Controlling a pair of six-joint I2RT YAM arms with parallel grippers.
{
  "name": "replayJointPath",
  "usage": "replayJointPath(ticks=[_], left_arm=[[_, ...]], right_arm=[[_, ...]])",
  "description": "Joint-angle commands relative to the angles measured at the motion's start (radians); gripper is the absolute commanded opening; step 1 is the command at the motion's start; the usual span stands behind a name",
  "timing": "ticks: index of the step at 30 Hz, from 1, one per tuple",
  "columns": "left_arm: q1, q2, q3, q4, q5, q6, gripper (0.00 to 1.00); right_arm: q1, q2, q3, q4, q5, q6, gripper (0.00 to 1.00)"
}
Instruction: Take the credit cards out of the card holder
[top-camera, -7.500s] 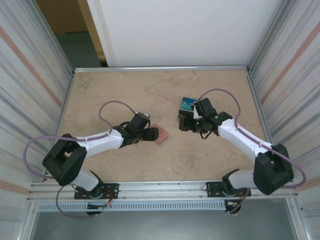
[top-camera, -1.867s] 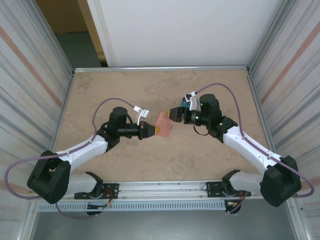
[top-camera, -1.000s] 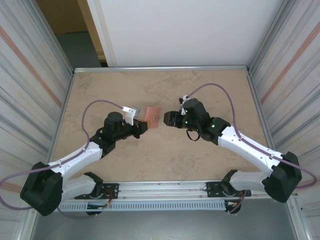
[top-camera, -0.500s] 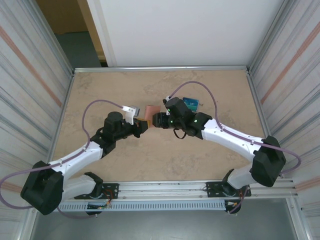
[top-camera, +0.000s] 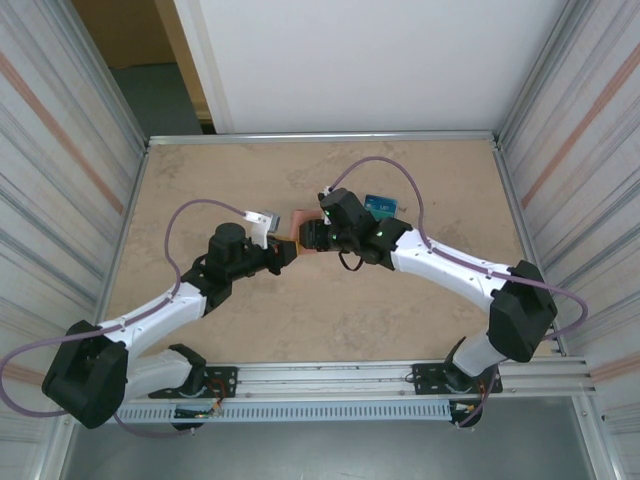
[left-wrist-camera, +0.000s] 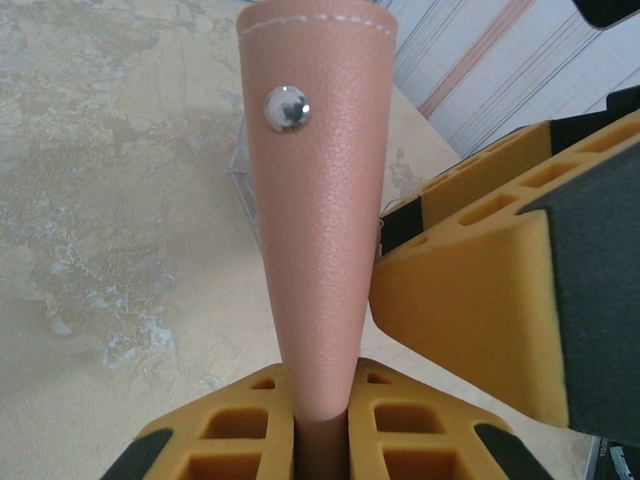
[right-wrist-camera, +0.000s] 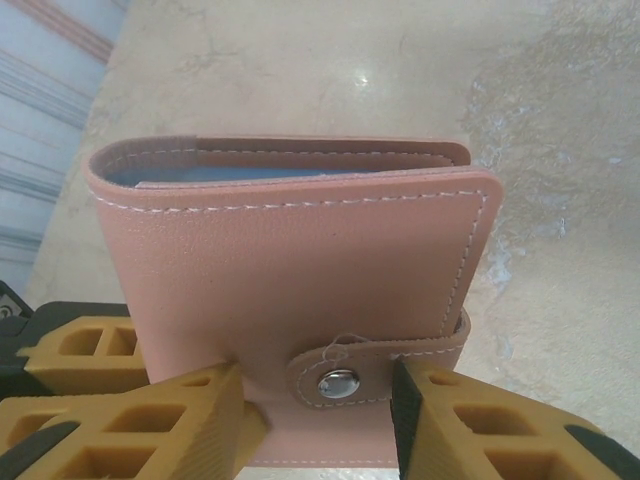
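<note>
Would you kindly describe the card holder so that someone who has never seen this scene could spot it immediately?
At the middle of the marbled table, the left tool and right tool meet. The left tool grips the card holder there: a small salmon-pink folded wallet with white stitching and a silver snap. The clear box nearby is blue-topped, not pink.

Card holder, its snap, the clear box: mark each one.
card holder (right-wrist-camera: 290, 260): right wrist view, middle of the pink front face.
snap (right-wrist-camera: 339, 383): right wrist view, centre of the metal stud on the closing tab.
clear box (top-camera: 381, 204): top view, its blue-teal top.
</note>
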Motion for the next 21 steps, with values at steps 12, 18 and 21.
replayJointPath(ticks=[12, 18, 21], left_arm=[[-0.003, -0.006, -0.017, 0.094, 0.057, -0.012, 0.0], [-0.002, -0.012, -0.022, 0.09, 0.04, -0.015, 0.0], [-0.002, -0.012, -0.024, 0.09, 0.035, -0.016, 0.0]], right_arm=[[0.004, 0.048, 0.06, -0.064, 0.094, -0.028, 0.38], [0.001, 0.043, 0.06, -0.067, 0.1, -0.026, 0.34], [0.001, 0.033, 0.054, -0.068, 0.11, -0.026, 0.34]])
